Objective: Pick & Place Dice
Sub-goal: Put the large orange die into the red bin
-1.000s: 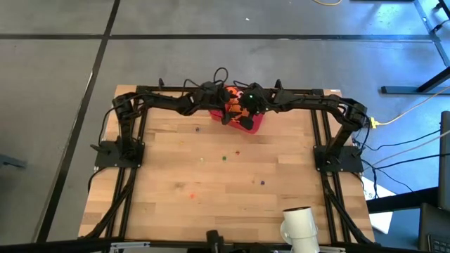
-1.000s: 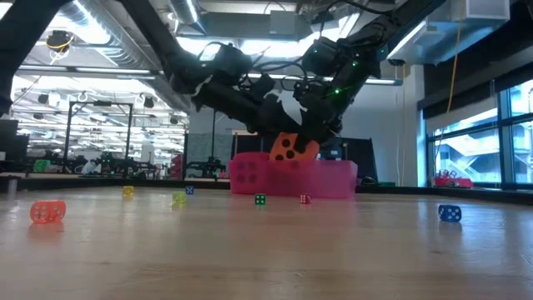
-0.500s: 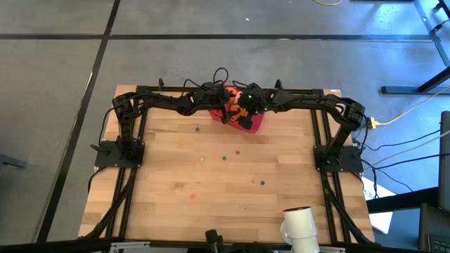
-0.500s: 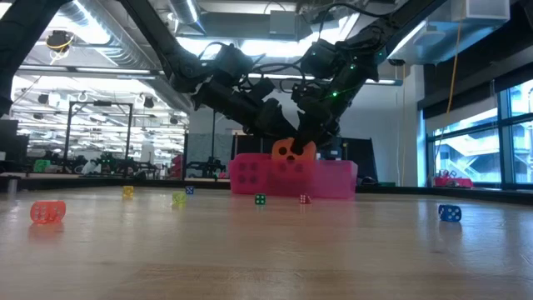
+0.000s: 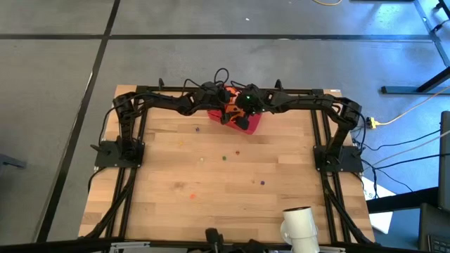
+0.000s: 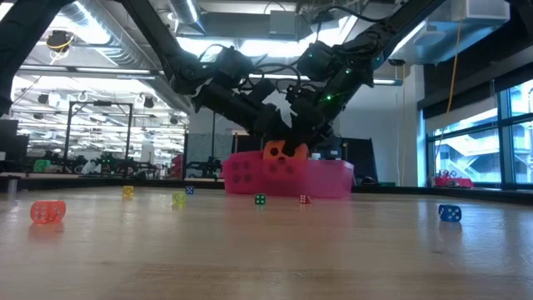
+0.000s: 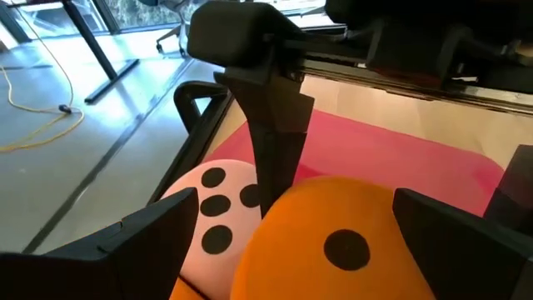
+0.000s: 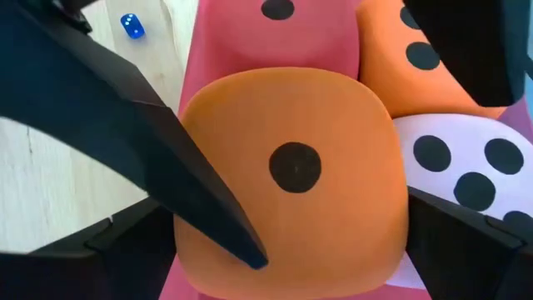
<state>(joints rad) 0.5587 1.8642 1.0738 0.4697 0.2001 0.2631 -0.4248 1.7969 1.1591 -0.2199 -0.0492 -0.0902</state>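
Right wrist view: right claw [image 8: 291, 250] open around an orange die [image 8: 291, 175], one-pip face toward cam, dark fingers [image 8: 125, 133] at both flanks. Next to it, touching: second orange die [image 8: 416, 58], pale pink die [image 8: 466, 175] w/ several pips, red die [image 8: 279, 25] beyond. All sit in the pink tray [image 8: 196, 75]. Small blue bead-die [image 8: 132, 26] on the wood just outside tray.

Left wrist view: left claw [image 7: 275, 250] fingers spread wide either side of the orange die [image 7: 350, 242], not touching it — open. Pale pink die [image 7: 218, 208] beside it; right claw's finger [image 7: 275, 158] crosses between.

Low view: orange die [image 6: 279, 152] at tray rim level, tray [image 6: 333, 179] at far end of surface [image 6: 266, 250]. Tiny dice scattered nearer: green [image 6: 261, 199], red [image 6: 305, 199], blue [image 6: 449, 213], orange-red [image 6: 47, 212].

High view: both arms meet over tray [image 5: 252, 125], far edge, centre.
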